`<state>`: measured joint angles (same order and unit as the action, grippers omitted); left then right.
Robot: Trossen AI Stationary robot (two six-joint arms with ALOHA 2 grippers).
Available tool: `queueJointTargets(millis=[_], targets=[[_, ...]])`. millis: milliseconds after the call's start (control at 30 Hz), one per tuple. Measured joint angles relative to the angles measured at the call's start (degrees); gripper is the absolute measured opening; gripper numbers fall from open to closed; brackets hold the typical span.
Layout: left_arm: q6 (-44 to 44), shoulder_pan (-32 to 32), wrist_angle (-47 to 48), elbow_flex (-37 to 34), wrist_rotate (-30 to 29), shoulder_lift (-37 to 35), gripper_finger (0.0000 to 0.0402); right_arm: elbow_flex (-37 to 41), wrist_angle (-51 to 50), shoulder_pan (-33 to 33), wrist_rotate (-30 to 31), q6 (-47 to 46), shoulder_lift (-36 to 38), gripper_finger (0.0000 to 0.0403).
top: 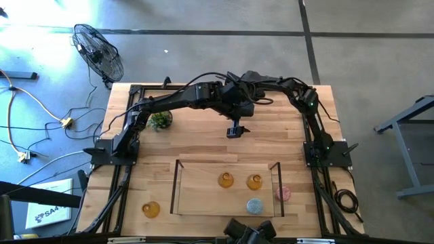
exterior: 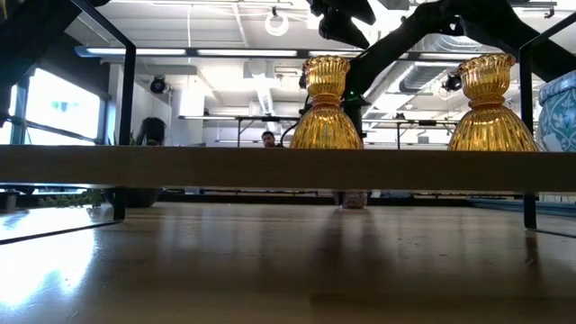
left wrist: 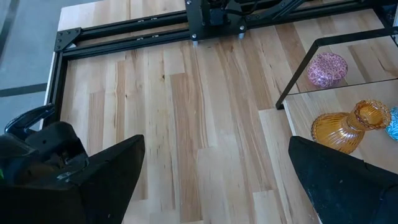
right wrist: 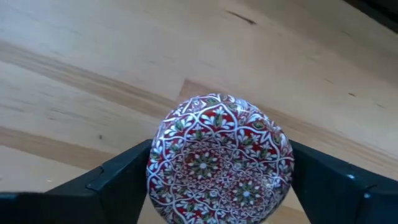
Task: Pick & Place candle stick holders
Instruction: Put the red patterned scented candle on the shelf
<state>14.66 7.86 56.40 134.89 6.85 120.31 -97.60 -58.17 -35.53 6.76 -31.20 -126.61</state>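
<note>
With its fingers bracketing a round red-patterned holder (right wrist: 219, 160), the right gripper (right wrist: 219, 180) appears mid-pick; closing, lifting and carrying to the tray (top: 203, 203) seems next. Left gripper (left wrist: 214, 180) hangs open.

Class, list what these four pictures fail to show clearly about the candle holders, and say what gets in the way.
- High view: the red patterned holder is hidden under the right gripper.
- Low view: the tray's board hides the feet of the two amber holders, and the picture's edge cuts off the blue holder.
- Left wrist view: only a sliver of the blue holder shows at the edge.
</note>
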Motion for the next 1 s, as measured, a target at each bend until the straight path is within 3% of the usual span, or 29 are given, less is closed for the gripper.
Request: queueJointTargets(millis=[167, 1000], targets=[[0.0, 0.0, 0.0, 0.0, 0.0, 0.0, 0.0390, 0.0, -0.2, 0.6, 2.5, -1.4, 0.1, 0.0288], [0.0, 0.0, 0.0, 0.0, 0.0, 0.0, 0.0390, 0.0, 2.5, 1.3, 1.5, 1.9, 0.2, 0.0287]])
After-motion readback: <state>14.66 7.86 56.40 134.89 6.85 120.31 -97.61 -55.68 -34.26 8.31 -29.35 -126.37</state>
